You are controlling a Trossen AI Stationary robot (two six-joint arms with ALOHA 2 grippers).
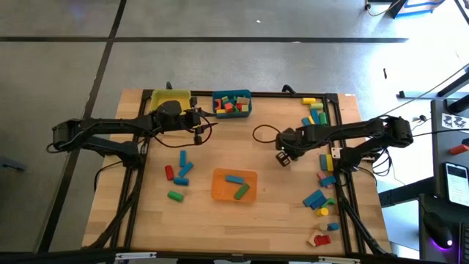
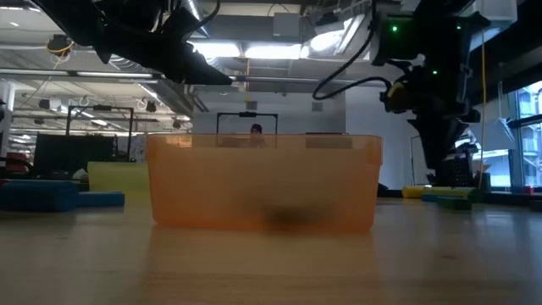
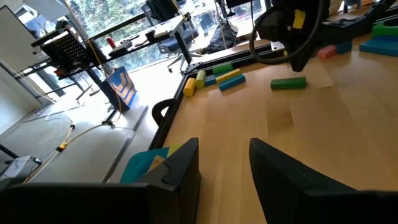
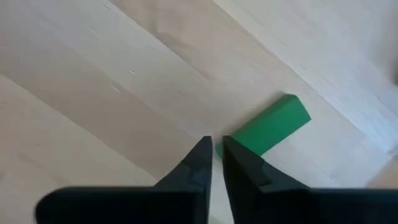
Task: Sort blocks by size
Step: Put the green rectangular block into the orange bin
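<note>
- We find the right gripper [image 1: 282,156] low over the bare table [image 1: 220,147], its fingers [image 4: 200,163] drawn almost together with only a thin slit between them, clenched on nothing.
- In the right wrist view a green block [image 4: 273,127] lies flat on the wood just past the tips of this gripper [image 4: 216,149]. Neither fingertip touches its near end.
- The left wrist view shows the same green block [image 3: 288,83] resting on the table below the right arm.
- The left gripper [image 1: 198,123] hangs well apart from the right one, just beside the teal bin [image 1: 250,104] and close to the yellow bin [image 1: 176,94].
- We see its fingers [image 3: 186,168] spread with bare wood between them: released, holding nothing.
- The orange bin [image 1: 215,183] sits between the two grippers and nearer the front edge than either, with a blue and a green block in it.
- More blocks [image 1: 319,198] lie in loose groups beyond the right gripper, along its side of the table.
- A few more lie in front of the left gripper.
- The teal bin beside the left gripper already holds several small blocks.
</note>
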